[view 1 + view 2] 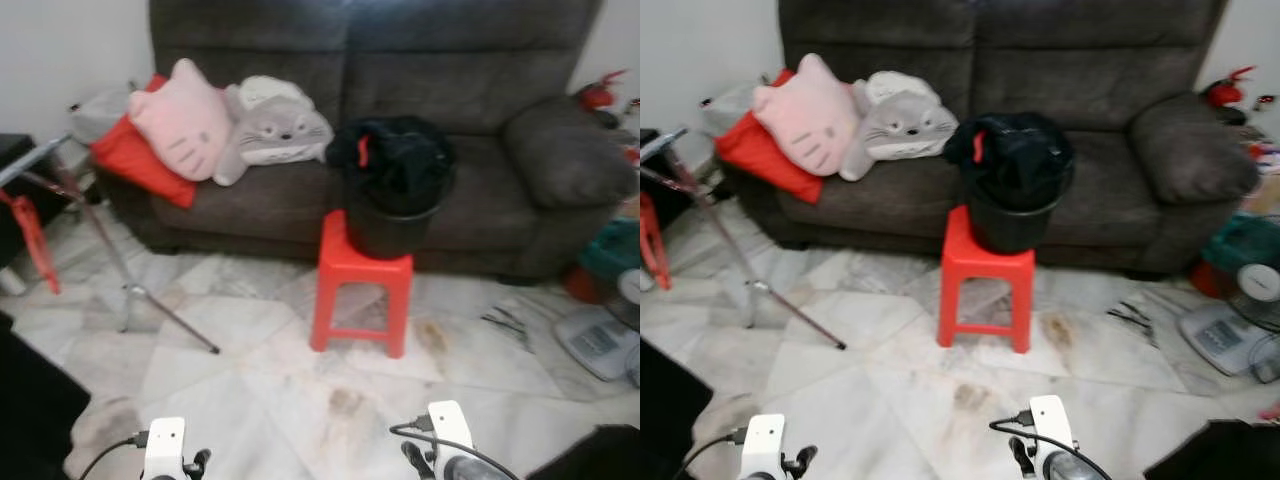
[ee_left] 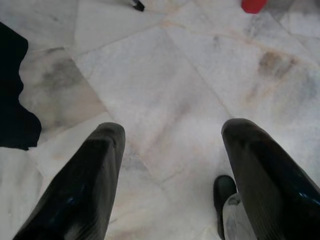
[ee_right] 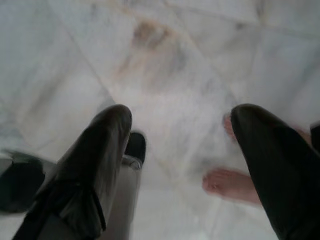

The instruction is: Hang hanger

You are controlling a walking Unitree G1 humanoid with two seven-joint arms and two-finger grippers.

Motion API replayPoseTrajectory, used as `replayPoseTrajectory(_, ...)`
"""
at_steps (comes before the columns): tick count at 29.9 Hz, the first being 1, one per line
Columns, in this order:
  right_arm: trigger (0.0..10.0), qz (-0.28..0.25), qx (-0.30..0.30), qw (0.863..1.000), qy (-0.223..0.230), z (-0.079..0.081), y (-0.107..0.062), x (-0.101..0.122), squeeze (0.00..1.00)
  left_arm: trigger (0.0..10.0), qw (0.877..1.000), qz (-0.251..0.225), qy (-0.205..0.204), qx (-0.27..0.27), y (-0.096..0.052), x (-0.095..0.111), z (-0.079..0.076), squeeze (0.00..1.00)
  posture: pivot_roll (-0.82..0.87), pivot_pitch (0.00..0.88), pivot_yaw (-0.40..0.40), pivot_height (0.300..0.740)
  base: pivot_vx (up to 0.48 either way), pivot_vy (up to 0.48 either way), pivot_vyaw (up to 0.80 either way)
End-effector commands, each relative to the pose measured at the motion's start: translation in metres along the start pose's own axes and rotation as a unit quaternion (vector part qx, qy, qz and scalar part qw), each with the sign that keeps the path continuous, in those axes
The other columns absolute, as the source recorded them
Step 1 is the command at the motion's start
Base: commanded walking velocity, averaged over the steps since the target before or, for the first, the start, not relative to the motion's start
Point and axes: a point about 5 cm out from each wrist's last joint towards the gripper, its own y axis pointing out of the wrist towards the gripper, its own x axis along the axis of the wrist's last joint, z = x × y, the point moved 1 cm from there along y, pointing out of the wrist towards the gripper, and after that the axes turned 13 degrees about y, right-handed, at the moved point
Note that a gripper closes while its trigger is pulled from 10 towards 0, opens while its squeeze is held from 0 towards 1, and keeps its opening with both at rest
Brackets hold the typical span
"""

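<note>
One black bucket (image 1: 392, 225) at frame centre, heaped with dark clothing (image 1: 392, 158), sits on one red stool (image 1: 362, 285); left gripper (image 2: 172, 150) and right gripper (image 3: 182, 145) both gape wide, empty.

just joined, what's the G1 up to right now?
Nothing is held yet. The robot faces a red stool carrying a black bucket stuffed with dark clothes, in front of a grey sofa. Left gripper and right gripper hang open and empty over the marble floor.

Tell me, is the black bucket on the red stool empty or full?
Full: dark clothes heap above the rim of the black bucket, which stands upright on the red stool.
</note>
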Motion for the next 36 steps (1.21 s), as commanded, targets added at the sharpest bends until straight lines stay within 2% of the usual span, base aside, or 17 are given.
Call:
replayPoseTrajectory(1,10.0,-0.01,0.006,1.0,0.014,0.0058,0.001,0.0015,0.0,10.0,1.0,-0.001,-0.004,0.001,-0.0004,-0.0006,0.0034,0.0,-0.11,0.0,0.063,0.74,0.0,0.0,0.0)
replayPoseTrajectory(4,10.0,-0.013,0.005,1.0,0.018,0.0058,0.0009,0.002,0.0,10.0,1.0,-0.002,-0.009,0.001,-0.0005,-0.0007,0.0033,0.0,-0.11,0.0,0.063,0.74,0.0,0.0,0.0)
replayPoseTrajectory(28,10.0,-0.023,0.003,1.0,0.022,0.0061,0.001,0.0044,0.0,10.0,1.0,0.003,-0.009,-0.004,-0.0003,-0.0015,0.0011,0.0,-0.12,0.0,0.064,0.74,0.321,0.0,0.0)
replayPoseTrajectory(36,10.0,-0.023,0.006,1.0,0.006,0.006,0.001,0.0055,0.0,10.0,1.0,0.007,-0.01,-0.006,-0.0013,-0.005,-0.0005,0.0,-0.12,0.0,0.064,0.74,0.337,0.0,0.0)
